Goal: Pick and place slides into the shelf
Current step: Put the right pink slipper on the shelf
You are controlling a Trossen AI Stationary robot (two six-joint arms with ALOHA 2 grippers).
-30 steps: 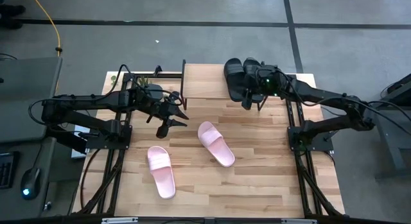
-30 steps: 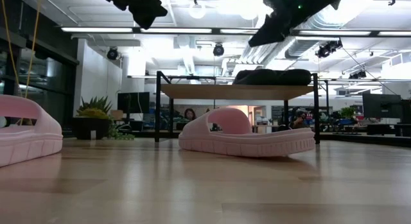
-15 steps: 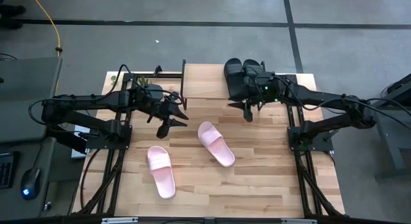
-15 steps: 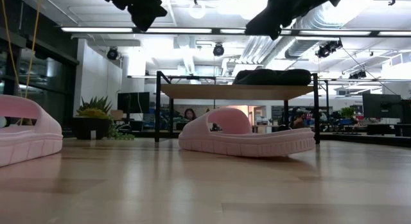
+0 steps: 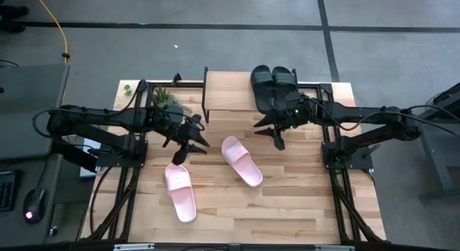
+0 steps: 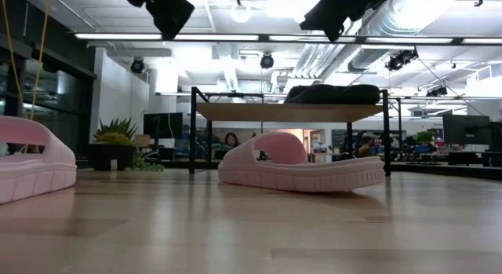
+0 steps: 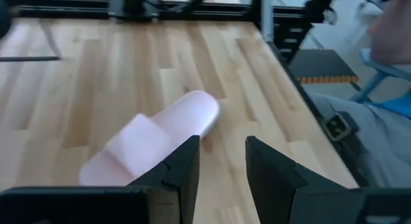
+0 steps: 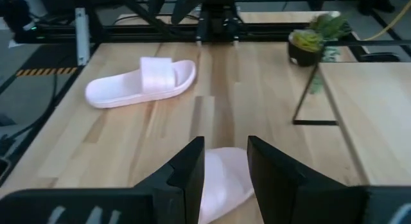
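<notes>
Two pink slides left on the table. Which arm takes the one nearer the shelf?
Right, probably. The right gripper, open and empty, hangs between the shelf and that pink slide. The left gripper, also open, sits nearer the other pink slide.

In the low view, the nearer pink slide (image 6: 31,158) is being cut off by the left edge, and both arms are being cropped by the top edge. In the right wrist view, the other pink slide (image 8: 221,179) is being partly hidden behind the right tool (image 8: 225,161). The black slides (image 6: 332,93) on the shelf (image 6: 289,111) are being shown only as a dark, indistinct mass in the low view.
</notes>
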